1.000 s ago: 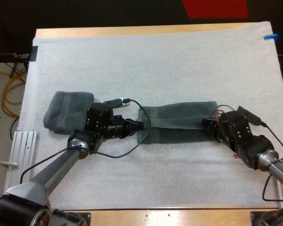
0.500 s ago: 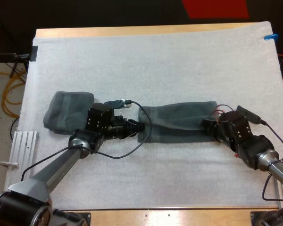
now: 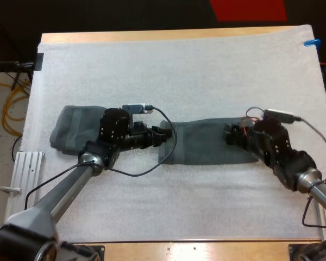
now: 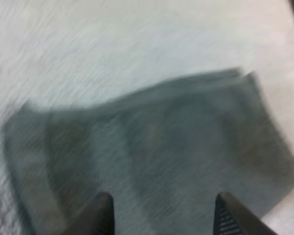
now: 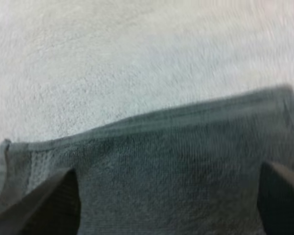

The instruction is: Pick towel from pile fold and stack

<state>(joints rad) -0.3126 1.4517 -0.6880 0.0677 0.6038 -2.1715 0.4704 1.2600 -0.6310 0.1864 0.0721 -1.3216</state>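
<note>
A dark grey-green towel (image 3: 206,144) lies flat as a folded strip in the middle of the mat. My left gripper (image 3: 164,135) hovers at its left end, and the left wrist view has the open fingers (image 4: 102,211) apart over the towel (image 4: 157,142), clear of it. My right gripper (image 3: 231,135) is over the strip's right end. Its fingers (image 5: 56,200) stand wide apart above the cloth (image 5: 176,166) near a long edge. Another folded towel (image 3: 76,126) rests at the left, partly behind my left arm.
White mat (image 3: 179,70) covers the wooden table, bare beyond the towels and in front of them. A metal rail (image 3: 27,163) sits off the mat's left edge.
Both grippers have opened and let go of the towel, which has settled flat. The left gripper lifted slightly away; the right one rose slightly over the towel's end.
</note>
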